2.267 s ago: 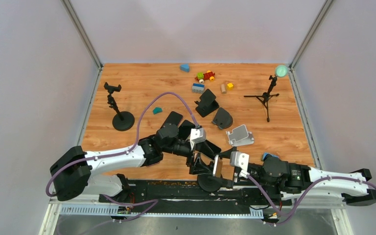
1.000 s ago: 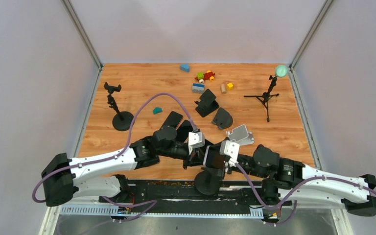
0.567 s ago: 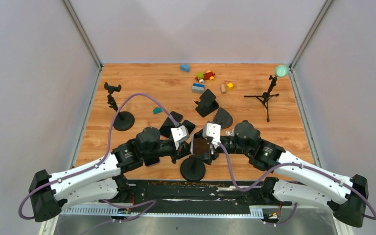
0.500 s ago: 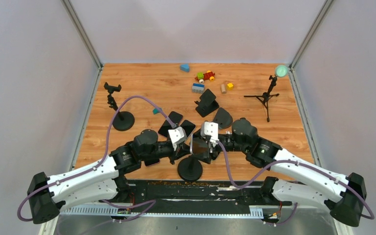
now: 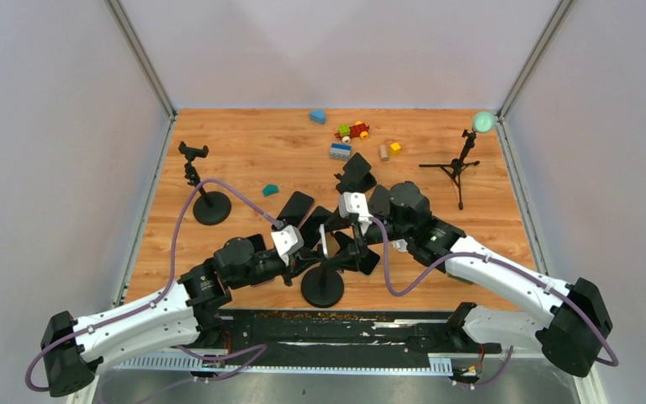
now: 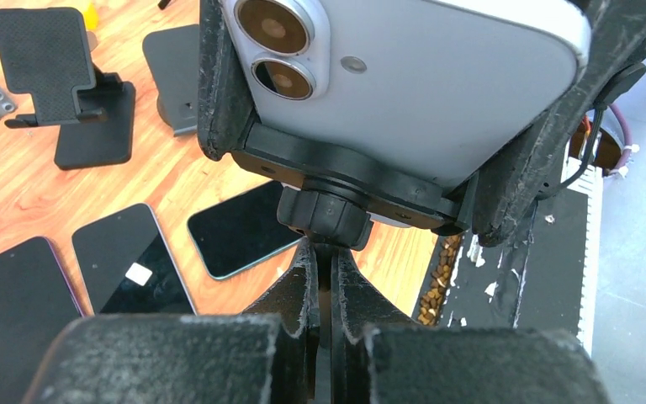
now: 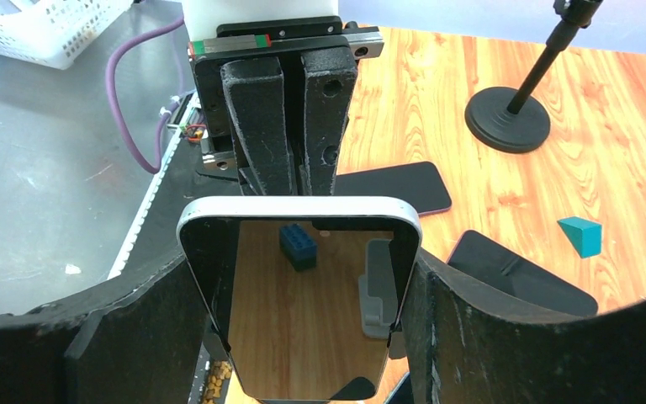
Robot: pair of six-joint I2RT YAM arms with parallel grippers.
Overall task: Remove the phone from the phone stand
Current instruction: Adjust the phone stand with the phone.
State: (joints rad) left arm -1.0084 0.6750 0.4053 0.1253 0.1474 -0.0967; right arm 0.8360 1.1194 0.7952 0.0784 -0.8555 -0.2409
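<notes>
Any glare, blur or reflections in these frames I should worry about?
Right wrist: phone screen mirrors the wood table, no blown-out glare; right fingers soft. Left wrist: left fingers blurred, phone back sharp. Top: even light, faint shadows.

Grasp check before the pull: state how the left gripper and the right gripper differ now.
The left gripper is shut tight on the thin stem of the black round-based phone stand; the right gripper stands wider, clamping the side edges of the pale two-lens phone. The left gripper holds below the cradle, the right gripper at it. Both grip one assembly.
</notes>
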